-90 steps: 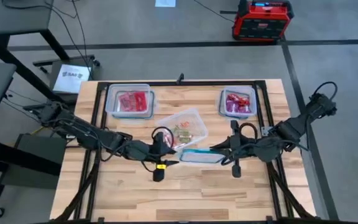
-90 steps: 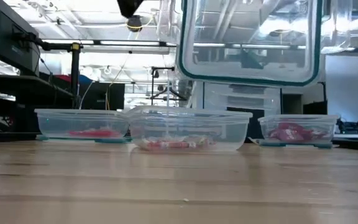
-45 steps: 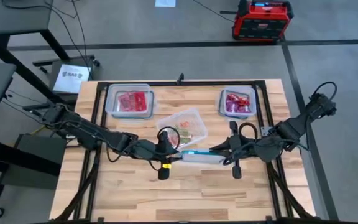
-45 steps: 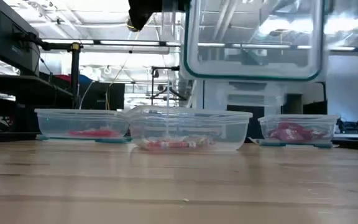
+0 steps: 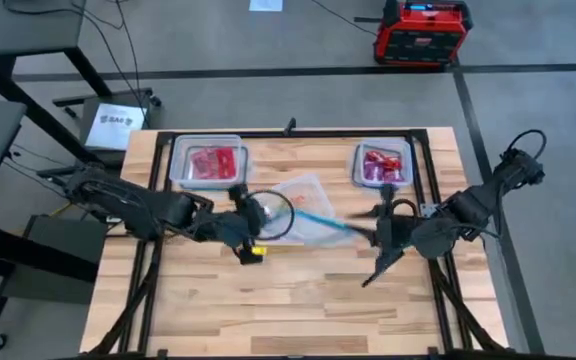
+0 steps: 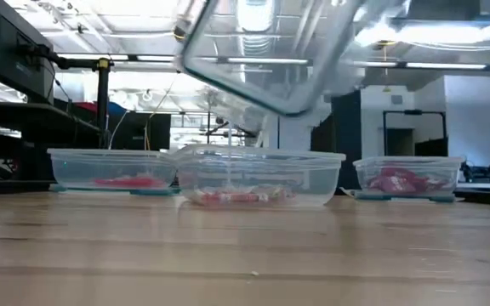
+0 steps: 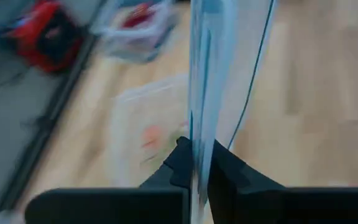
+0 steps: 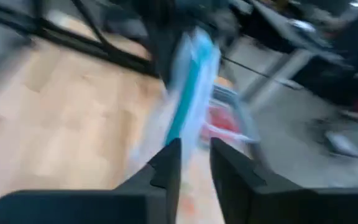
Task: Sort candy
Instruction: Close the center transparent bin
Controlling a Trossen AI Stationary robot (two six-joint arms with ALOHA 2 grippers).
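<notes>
A clear lid with a bluish rim (image 5: pixel 328 222) hangs tilted in the air above the middle clear container (image 5: pixel 303 200), which holds mixed candy (image 6: pixel 236 196). My left gripper (image 5: pixel 264 223) is shut on the lid's left end. My right gripper (image 5: pixel 370 236) stands at the lid's right end, its fingers (image 8: pixel 166 163) apart, with the lid (image 8: pixel 188 93) just beyond their tips. Whether it touches the lid does not show. Red candy (image 5: pixel 211 162) lies in the far left container and pink-red candy (image 5: pixel 381 165) in the far right one. My left gripper pinches the lid's rim (image 7: pixel 196 127) between its two fingers, at the lid's left end. The fingers come about level from the table's left, and the lid runs on edge straight away from them. The lid (image 6: pixel 262 51) is lifted clear and slanted above the middle container.
A black frame rail (image 5: pixel 423 185) runs along the table beside the far right container. A red device (image 5: pixel 420 30) stands on the floor beyond the far edge. Bare wood (image 5: pixel 298 300) fills the table's near half.
My left gripper has moved toward the far edge and turned, carrying the lid over the middle container. The lid, which hung upright and square to the low camera, now slants. My right gripper has drawn back a little toward the table's right edge.
</notes>
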